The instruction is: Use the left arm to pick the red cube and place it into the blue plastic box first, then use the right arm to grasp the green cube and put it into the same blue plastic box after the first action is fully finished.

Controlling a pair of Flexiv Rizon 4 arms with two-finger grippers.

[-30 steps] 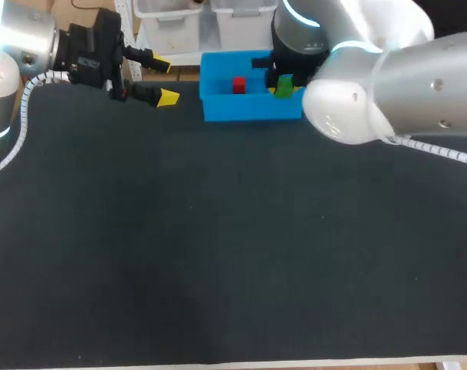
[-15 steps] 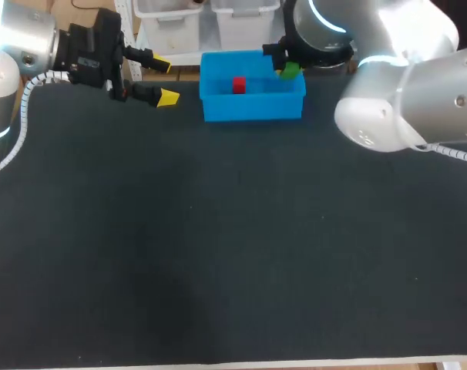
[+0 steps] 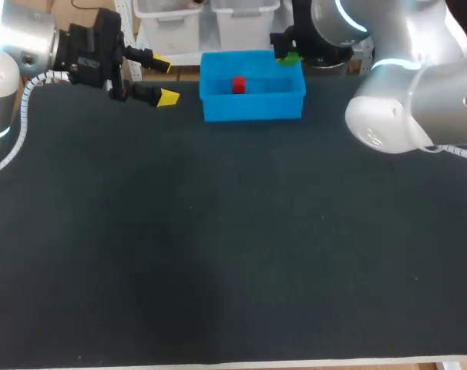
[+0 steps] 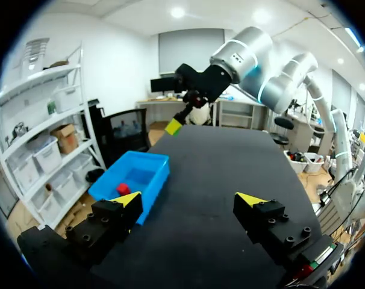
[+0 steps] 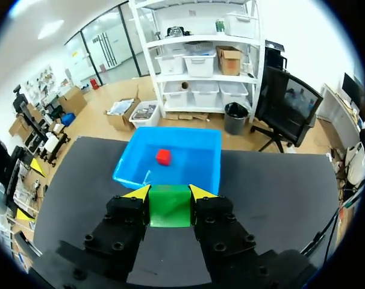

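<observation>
Left pincer (image 3: 164, 80): fingers wide apart, empty, parked beside blue plastic box (image 3: 253, 109). Its job looks done: red cube (image 3: 238, 85) lies inside box. Right pincer (image 5: 169, 194): clamped on green cube (image 5: 169, 208), raised near box rim, box ahead and below, likely lined up for drop.

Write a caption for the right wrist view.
Right gripper holds the green cube; ahead, the blue plastic box contains the red cube.

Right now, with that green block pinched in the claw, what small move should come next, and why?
Probably carry the right claw over the middle of the blue box, then open it. The green cube is clamped between its fingers near the box's rim, not clearly over the opening, and the red cube already lies inside.
</observation>
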